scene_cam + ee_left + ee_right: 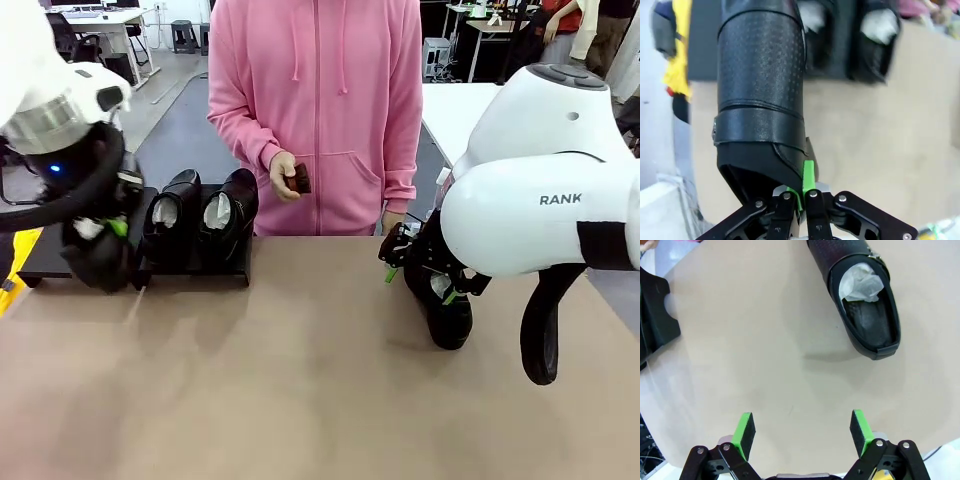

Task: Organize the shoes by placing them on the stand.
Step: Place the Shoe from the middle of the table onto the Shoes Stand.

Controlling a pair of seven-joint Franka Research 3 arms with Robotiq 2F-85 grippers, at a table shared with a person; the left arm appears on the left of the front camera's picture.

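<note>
Shoes (176, 222): two sit on stand (40, 262) at 10 o'clock, third shoe (760, 90) pinched by heel rim in clenched left gripper (802, 192) beside them, likely for the free spot; fourth shoe (860, 300) lies on table (765, 340), 1 o'clock of gaping, empty right gripper (802, 427).

Lone shoe (452, 325) partly behind the right arm (530, 215); two far shoes (872, 62) blurred.

The shoes (228, 215) are glossy black, one (762, 70) with a fine dotted perforation, and hold white paper stuffing (860, 282). The stand (200, 273) is matte black, the counter (300, 380) tan, and the right end effector (802, 432) has green pads (744, 432).
</note>
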